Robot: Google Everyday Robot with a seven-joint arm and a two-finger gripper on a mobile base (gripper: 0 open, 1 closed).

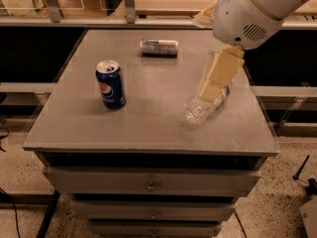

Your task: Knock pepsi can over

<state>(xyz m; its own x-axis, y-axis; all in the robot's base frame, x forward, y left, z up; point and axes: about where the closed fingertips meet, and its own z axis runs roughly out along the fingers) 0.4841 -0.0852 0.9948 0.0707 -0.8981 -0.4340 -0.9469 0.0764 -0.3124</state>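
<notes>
The pepsi can [110,85], dark blue with a round red-white-blue logo and a silver top, stands upright on the left part of the grey tabletop [148,123]. My gripper [210,90] is cream-coloured and hangs from the white arm [252,11] at the upper right. It points down and to the left over the right half of the table. It is well to the right of the can and apart from it.
A clear plastic bottle [197,110] lies on its side under the gripper, partly hidden by it. A silver-grey can [159,47] lies on its side at the back of the table. Drawers [148,185] run below the front edge.
</notes>
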